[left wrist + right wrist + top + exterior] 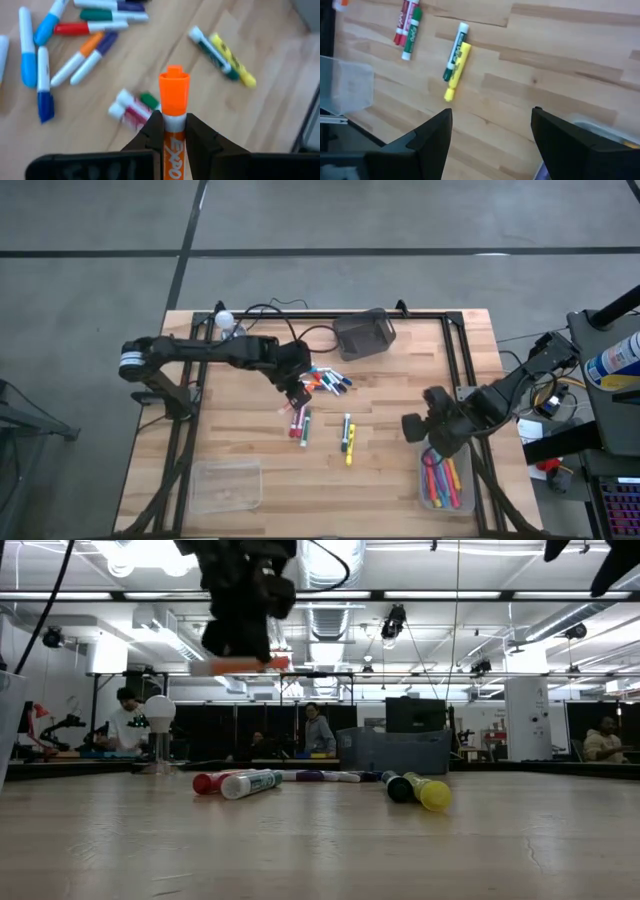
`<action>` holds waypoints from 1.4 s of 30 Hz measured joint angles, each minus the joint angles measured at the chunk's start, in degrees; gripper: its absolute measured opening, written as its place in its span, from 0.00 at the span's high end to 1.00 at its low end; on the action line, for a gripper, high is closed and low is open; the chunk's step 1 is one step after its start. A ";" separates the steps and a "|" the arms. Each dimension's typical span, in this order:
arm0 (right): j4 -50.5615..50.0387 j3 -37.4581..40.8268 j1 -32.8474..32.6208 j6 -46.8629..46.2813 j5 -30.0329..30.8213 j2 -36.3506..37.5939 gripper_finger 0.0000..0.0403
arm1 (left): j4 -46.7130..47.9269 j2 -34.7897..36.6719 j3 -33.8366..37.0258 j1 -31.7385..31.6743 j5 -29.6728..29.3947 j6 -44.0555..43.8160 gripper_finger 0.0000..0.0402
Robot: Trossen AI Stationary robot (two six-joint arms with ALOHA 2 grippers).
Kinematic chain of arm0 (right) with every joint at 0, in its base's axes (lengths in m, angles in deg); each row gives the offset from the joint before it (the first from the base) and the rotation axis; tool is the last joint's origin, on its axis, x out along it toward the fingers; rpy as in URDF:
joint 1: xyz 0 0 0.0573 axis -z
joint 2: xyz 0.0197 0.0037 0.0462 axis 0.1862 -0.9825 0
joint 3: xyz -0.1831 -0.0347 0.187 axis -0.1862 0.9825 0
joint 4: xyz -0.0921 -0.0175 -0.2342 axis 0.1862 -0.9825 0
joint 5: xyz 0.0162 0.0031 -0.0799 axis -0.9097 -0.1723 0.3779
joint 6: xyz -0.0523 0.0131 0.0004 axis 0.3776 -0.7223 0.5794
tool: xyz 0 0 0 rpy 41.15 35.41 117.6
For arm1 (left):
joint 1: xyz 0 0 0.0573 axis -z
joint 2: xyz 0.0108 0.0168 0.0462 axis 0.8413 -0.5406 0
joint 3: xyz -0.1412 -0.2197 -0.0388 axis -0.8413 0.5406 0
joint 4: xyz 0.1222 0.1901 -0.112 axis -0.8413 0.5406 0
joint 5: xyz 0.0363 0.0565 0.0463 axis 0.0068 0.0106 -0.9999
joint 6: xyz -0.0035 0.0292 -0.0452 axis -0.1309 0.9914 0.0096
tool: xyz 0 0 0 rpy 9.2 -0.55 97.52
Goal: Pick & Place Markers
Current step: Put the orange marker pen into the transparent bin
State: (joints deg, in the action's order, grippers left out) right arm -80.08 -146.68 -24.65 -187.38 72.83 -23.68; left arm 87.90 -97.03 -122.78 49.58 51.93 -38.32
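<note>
An orange-capped marker (174,125) is pinched between the fingers of the left end effector (297,392) and is held lifted above the tabletop (400,480), near its middle. In the low view this marker (240,664) is seen lying level, clear of the wood.

Just at 6 o'clock of it, two red markers (295,421) and a green marker (305,425) lie side by side on the tabletop. At 1 o'clock of the held marker a loose cluster of markers (328,380) is spread out (blue, orange, purple, red and green caps are made out in the left wrist view). At about 4 o'clock, a dark green marker (345,430) and a yellow marker (351,444) lie touching one another.

Farther out, at the 4 o'clock corner of the tabletop, several markers are already lodged in a clear tray (446,502). The right end effector (434,428) is held above the far end of that tray, its fingers spread wide with nothing between them.

A second clear tray (226,485) is set at the 7 o'clock corner, and a dark mesh bin (364,334) stands at the 12 o'clock edge.
</note>
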 joint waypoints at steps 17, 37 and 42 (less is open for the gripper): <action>2.74 0.00 10.48 20.44 0.15 0.01 0.36 | 23.49 14.35 -4.46 13.28 -0.32 -3.56 0.90; 9.24 0.00 20.86 43.67 -1.04 0.02 0.36 | 7.08 12.96 11.32 53.32 -4.75 -40.32 0.89; 9.20 0.00 20.82 44.13 -1.13 0.02 0.36 | 5.23 9.73 14.84 53.24 -2.64 -40.43 0.87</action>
State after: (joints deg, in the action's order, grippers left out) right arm -70.88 -146.68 -3.83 -143.25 71.69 -23.66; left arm 93.12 -87.30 -107.94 102.82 49.29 -78.75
